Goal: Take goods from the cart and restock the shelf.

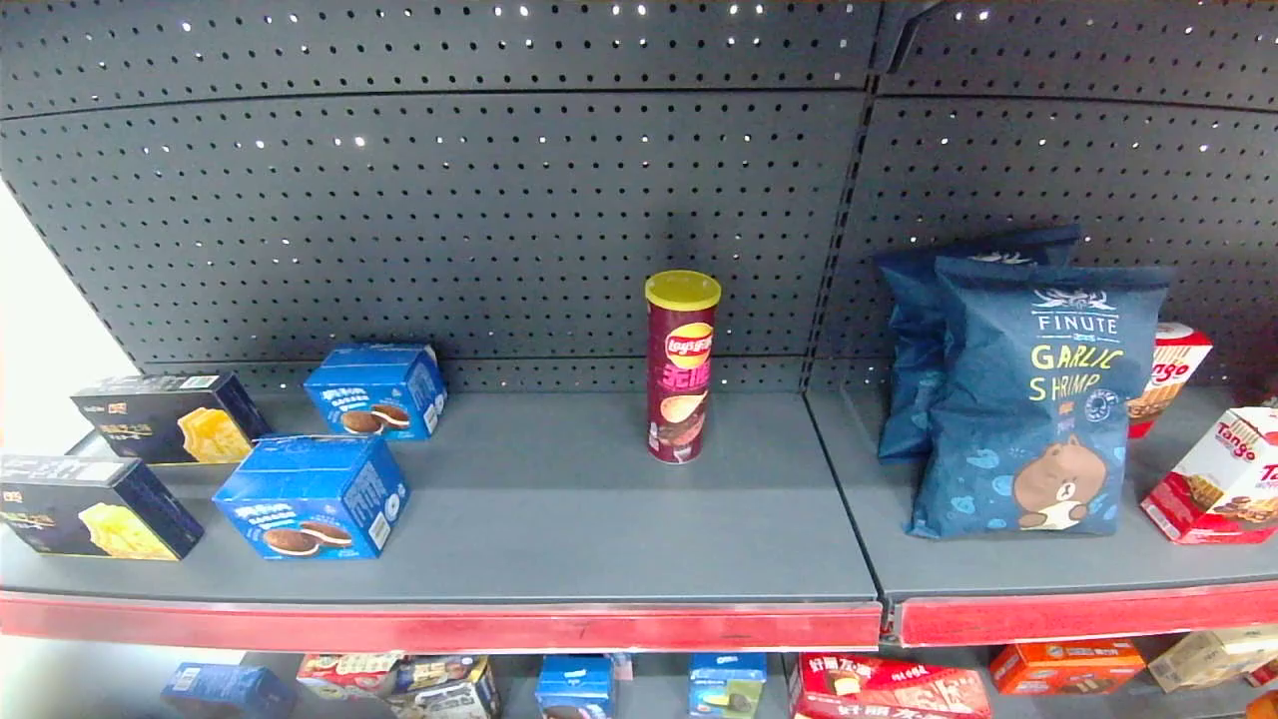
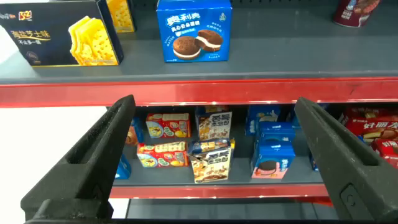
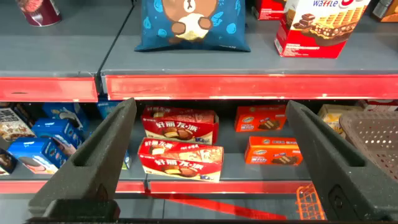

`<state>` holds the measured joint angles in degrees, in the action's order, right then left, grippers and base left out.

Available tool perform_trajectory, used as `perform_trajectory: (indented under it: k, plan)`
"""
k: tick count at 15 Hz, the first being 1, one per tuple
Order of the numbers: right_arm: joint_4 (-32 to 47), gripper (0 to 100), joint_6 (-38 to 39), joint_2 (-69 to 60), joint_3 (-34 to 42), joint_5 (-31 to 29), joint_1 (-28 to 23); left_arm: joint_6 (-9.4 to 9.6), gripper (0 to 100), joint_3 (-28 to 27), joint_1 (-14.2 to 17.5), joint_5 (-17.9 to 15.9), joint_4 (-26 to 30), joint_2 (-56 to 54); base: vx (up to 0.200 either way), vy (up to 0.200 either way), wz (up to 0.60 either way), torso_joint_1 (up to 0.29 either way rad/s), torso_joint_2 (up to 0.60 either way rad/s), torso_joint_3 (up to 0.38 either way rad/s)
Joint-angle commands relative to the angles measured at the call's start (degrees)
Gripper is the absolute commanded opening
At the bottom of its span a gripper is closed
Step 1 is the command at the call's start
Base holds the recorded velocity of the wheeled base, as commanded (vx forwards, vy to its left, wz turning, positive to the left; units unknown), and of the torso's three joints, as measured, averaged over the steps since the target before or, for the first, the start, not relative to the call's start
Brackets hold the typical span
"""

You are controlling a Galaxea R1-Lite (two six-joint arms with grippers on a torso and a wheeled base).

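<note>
The grey shelf (image 1: 559,519) with a red front edge carries a maroon chips can (image 1: 681,365) with a yellow lid, standing upright in the middle. Two blue cookie boxes (image 1: 312,496) and two black cracker boxes (image 1: 95,506) sit at the left. Blue shrimp snack bags (image 1: 1038,399) lean at the right beside red-and-white wafer boxes (image 1: 1223,479). My left gripper (image 2: 214,102) is open and holds nothing, level with the red edge below a blue cookie box (image 2: 193,30). My right gripper (image 3: 210,104) is also open and holds nothing, below the bear-print bag (image 3: 193,25).
A grey mesh cart basket (image 3: 379,140) shows at the edge of the right wrist view. The lower shelf holds red boxes (image 3: 180,146), orange boxes (image 3: 273,149) and blue boxes (image 2: 270,155). Bare shelf surface lies on both sides of the can.
</note>
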<state>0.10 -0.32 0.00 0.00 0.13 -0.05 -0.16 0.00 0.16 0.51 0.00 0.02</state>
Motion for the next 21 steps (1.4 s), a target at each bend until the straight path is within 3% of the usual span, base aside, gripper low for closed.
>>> perform_trajectory:
  k: [1,19,21]
  plan:
    - [0.0,100,0.0,0.0,0.0,0.0,0.0,-0.02,100,0.0,-0.1,0.1,0.0,0.0,0.0,0.0,-0.6,0.002,0.0,0.002]
    - [0.0,100,0.0,0.0,0.0,0.0,0.0,-0.02,100,0.0,0.0,0.0,-0.1,0.0,0.0,0.0,-0.6,0.003,0.0,0.003]
    - [0.0,100,0.0,0.0,0.0,0.1,0.0,-0.02,100,0.0,0.0,0.0,0.0,0.0,0.0,0.0,0.0,0.0,0.0,0.0]
